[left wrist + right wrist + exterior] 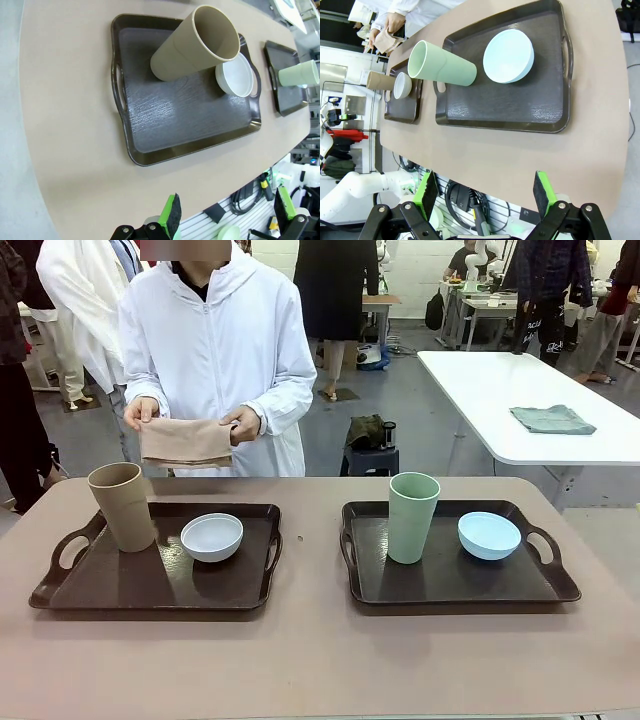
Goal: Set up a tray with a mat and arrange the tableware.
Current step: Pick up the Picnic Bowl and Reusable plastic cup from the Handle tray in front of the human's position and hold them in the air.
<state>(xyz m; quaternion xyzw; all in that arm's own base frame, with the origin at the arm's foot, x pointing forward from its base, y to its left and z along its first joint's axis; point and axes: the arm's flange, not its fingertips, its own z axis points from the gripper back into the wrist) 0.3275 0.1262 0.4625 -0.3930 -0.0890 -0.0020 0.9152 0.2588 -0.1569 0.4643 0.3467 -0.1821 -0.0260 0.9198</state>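
The mat (185,440), a soft folded tan cloth, is in the person's hands (240,425) past the table's (320,660) far edge, behind the left tray (160,585). That dark, wood-grained tray carries the tall tan cup (122,505) upright at its far left corner, the smooth white bowl (212,536) beside it. I judge my left gripper (227,202) the nearer; it and the right gripper (485,182) hang with fingers apart off the near edge.

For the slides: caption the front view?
Person holds folded mat; left tray has tan cup, white bowl; right tray has green cup, blue bowl.
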